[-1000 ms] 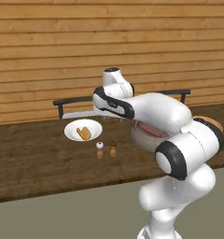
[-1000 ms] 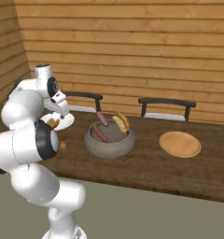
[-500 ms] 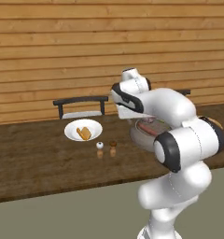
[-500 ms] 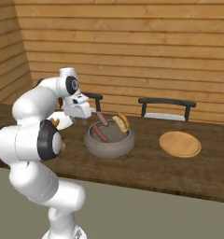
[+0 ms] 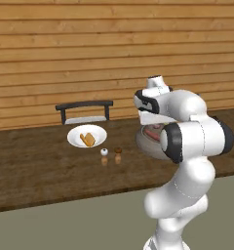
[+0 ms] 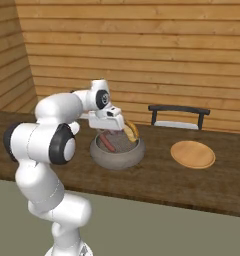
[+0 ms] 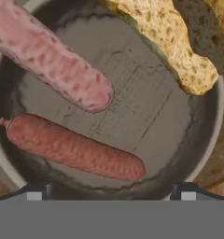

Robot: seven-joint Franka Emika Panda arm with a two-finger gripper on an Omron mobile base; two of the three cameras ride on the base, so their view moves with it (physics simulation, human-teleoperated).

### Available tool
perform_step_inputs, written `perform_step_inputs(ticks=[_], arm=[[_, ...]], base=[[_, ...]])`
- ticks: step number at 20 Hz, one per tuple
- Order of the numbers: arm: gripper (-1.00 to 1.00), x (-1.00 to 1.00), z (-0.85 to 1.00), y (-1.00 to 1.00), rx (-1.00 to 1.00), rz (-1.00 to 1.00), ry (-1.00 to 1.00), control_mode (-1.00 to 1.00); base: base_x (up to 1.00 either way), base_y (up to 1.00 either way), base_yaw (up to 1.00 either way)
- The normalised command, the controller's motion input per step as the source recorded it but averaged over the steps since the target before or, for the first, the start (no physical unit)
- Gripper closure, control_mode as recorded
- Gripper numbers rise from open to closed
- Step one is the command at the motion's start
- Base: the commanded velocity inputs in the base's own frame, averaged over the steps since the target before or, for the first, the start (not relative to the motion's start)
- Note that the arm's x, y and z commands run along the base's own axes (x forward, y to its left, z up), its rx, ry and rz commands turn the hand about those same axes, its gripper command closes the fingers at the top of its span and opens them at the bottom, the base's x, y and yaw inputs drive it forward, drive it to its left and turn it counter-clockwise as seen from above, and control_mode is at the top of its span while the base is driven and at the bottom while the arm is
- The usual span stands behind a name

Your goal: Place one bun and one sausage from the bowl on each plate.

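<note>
Tool (image 6: 113,131) wide apart over unlabelled bowl (image 6: 117,155) with sausages (image 7: 72,147)

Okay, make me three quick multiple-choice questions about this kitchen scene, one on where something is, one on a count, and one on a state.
1. Where does the white plate's bun lie?
A. On the white plate
B. In the bowl
C. On the wooden plate

2. How many sausages lie in the bowl?
A. None
B. Two
C. Four

3. What is on the wooden plate?
A. A sausage
B. A bun
C. Nothing

Answers: 1 A, bun rests on white plate. 2 B, two sausages in the bowl. 3 C, wooden plate is bare.
</note>
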Motion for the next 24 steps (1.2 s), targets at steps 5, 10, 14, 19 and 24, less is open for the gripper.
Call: perform_step_inputs(ticks=[5, 10, 14, 19, 24], arm=[[-1.00, 0.03, -0.35, 0.02, -0.03, 0.03, -0.15, -1.00], [-1.00, 0.03, -0.10, 0.00, -0.02, 0.00, 0.02, -1.00], [-1.00, 0.13, -0.21, 0.00, -0.02, 0.00, 0.00, -1.00], [-1.00, 0.04, -0.19, 0.00, -0.01, 0.00, 0.00, -1.00], [1.00, 0.00, -0.10, -0.07, 0.00, 0.00, -0.01, -1.00]], base=[[0.00, 0.00, 0.00], [0.00, 0.00, 0.00], [0.00, 0.00, 0.00], [0.00, 0.00, 0.00], [0.00, 0.00, 0.00]])
